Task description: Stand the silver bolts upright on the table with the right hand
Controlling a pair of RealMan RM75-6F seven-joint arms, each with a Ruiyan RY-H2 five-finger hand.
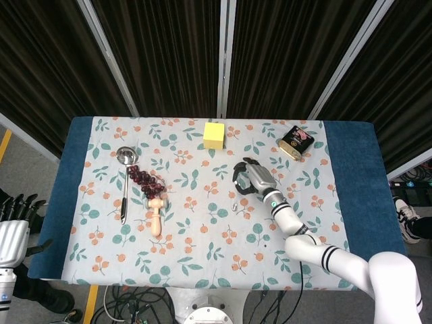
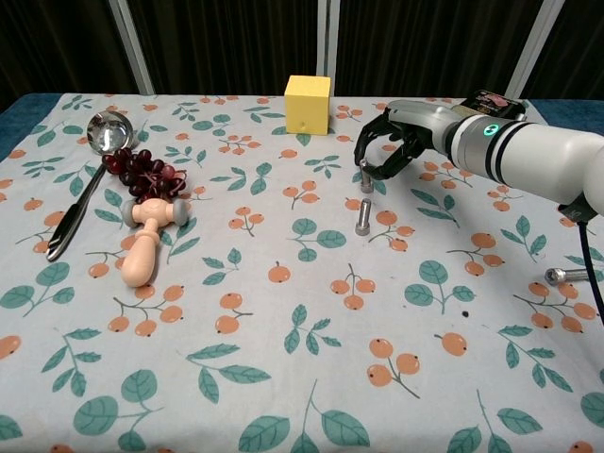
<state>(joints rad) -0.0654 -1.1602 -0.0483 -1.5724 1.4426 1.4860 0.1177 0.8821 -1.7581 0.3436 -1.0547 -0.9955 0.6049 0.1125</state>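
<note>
a silver bolt (image 2: 365,176) is pinched upright in the right robot hand (image 2: 389,151), just above the worktop (image 2: 283,377). placing step, probably; next it should be lowered straight and released gently. another bolt (image 2: 362,216) is standing nearby.

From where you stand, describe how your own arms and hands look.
The right hand is metallic grey with dark fingers. Its arm is glossy white, with black bands and a small green light near the wrist; a black cable hangs beside it. The left hand, at the head view's edge, is grey too, with dark fingers.
</note>
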